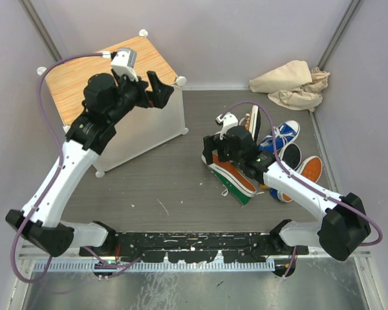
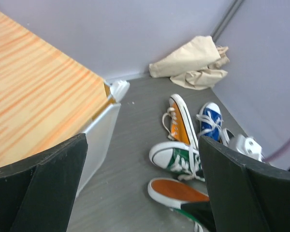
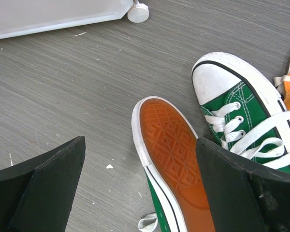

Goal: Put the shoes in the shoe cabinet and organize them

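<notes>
Fingers (image 2: 43, 183) of the left arm stand spread wide with nothing between them. They hover over the front corner of the shoe cabinet (image 1: 110, 71), probably poised to work its door. The right arm's fingers (image 3: 38, 188) are equally released and straddle a green shoe (image 3: 171, 150), likely the next pick. On the grey surface (image 1: 161, 187) the cabinet sits far left, while the shoes (image 1: 271, 155) lie heaped outside it at right, none shelved yet. A crumpled cloth bag (image 1: 291, 84) fills the far corner. Both wrist views show that green shoe tipped on its side, orange sole outward, beside its upright partner (image 3: 241, 101). Only the overhead view shows both arms in full.
</notes>
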`<action>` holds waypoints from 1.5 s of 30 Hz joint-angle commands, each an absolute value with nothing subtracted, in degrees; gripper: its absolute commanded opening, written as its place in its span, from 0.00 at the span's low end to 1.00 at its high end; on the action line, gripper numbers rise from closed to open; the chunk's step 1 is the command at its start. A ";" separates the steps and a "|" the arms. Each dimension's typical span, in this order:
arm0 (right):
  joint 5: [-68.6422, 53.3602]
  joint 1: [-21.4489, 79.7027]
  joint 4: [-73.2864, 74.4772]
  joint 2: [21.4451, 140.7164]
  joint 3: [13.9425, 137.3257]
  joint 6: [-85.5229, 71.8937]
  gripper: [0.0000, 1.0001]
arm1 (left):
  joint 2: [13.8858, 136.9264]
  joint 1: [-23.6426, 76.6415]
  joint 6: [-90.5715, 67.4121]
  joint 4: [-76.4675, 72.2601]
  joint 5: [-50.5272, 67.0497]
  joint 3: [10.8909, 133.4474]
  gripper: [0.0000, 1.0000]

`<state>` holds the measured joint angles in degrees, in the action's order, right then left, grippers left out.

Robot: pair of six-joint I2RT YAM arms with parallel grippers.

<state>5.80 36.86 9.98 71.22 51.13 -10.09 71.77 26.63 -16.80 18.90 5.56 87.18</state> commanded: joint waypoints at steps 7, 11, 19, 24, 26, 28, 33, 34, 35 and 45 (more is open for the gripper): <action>2.77 34.07 8.00 71.90 52.62 -8.30 1.00 | 83.25 26.65 -10.33 6.48 1.72 92.00 0.99; -0.28 33.50 7.47 72.07 51.70 -7.66 1.00 | 84.10 26.63 -8.45 3.86 2.98 90.17 0.98; -3.32 33.39 6.70 72.37 49.46 -7.16 1.00 | 83.77 26.70 -5.46 3.31 3.73 86.16 0.98; -5.14 33.40 6.53 72.50 49.16 -6.97 1.00 | 83.30 26.67 -1.95 3.19 2.38 83.91 0.98; -5.27 33.35 6.58 72.38 49.27 -7.02 1.00 | 83.35 26.68 -1.59 4.79 3.25 84.38 0.98; -5.06 33.32 6.53 72.19 49.27 -6.93 1.00 | 83.18 26.61 -1.58 6.76 4.46 84.73 0.98; -5.05 33.27 6.38 72.16 49.15 -6.89 1.00 | 80.92 26.63 -1.66 10.37 8.09 83.64 0.98; -5.04 33.24 6.29 72.22 49.01 -6.93 1.00 | 80.15 26.63 -1.98 10.71 9.38 83.02 0.98; -5.01 33.24 6.26 72.35 48.92 -6.94 1.00 | 79.15 26.67 -2.62 10.95 10.83 82.25 0.98; -5.36 33.13 6.04 72.07 48.76 -7.10 1.00 | 70.00 26.63 -7.82 10.73 24.15 74.08 0.98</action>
<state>-4.38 33.43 9.02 72.79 48.58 -7.64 74.15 26.61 -5.02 11.20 15.68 75.66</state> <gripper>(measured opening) 0.999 0.980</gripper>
